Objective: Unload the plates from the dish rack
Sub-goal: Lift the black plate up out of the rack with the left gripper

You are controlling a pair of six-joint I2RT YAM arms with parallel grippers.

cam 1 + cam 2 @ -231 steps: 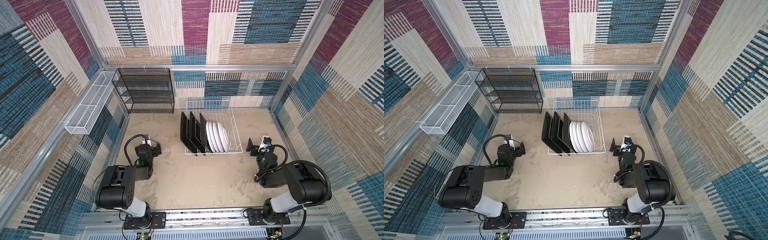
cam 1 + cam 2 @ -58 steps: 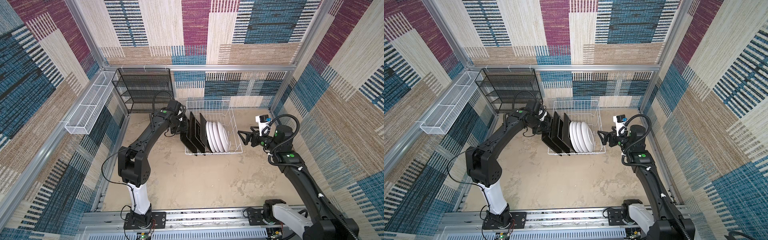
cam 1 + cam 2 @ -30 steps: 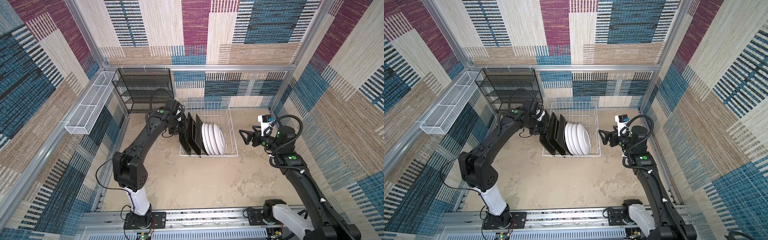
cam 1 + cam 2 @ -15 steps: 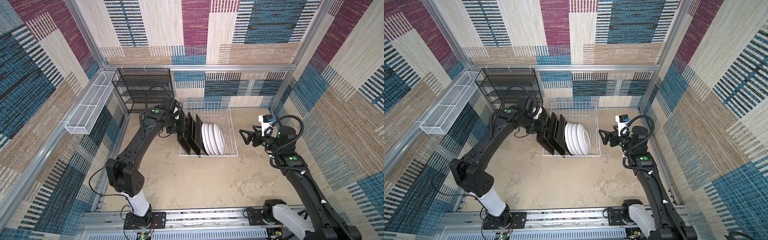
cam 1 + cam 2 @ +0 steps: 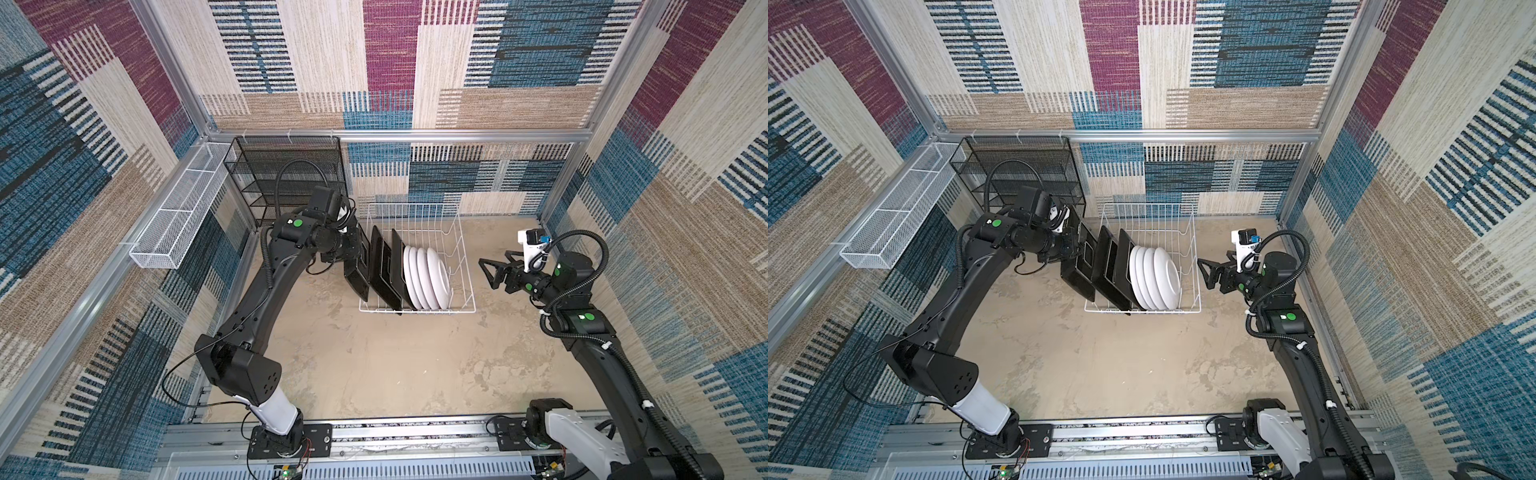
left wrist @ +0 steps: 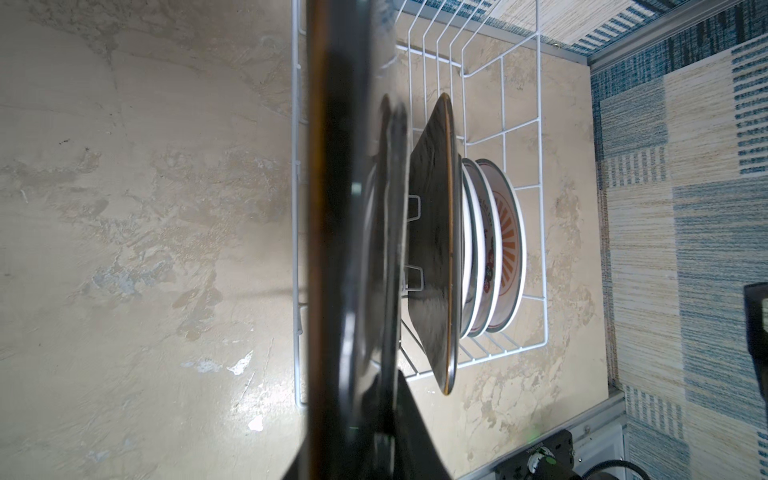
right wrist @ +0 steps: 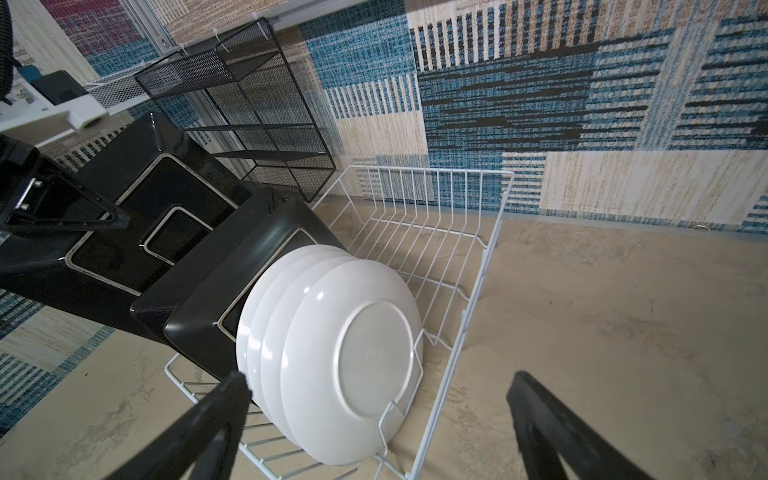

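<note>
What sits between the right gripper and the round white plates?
Only empty wire slots and the flared side of the dish rack, then bare tabletop before the right gripper; both top views show it.

Three square black plates [image 5: 380,268], four round white plates [image 5: 430,278]: seven plates counted. One white wire dish rack [image 5: 436,311]. At far left, one black mesh shelf unit [image 5: 291,166] and one long white mesh basket [image 5: 166,237].

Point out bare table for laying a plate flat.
Widest: the table in front of the dish rack, down to the front rail. Narrower strip between rack and right gripper. Crowded: rack's left side, where the left gripper grips a square plate.
</note>
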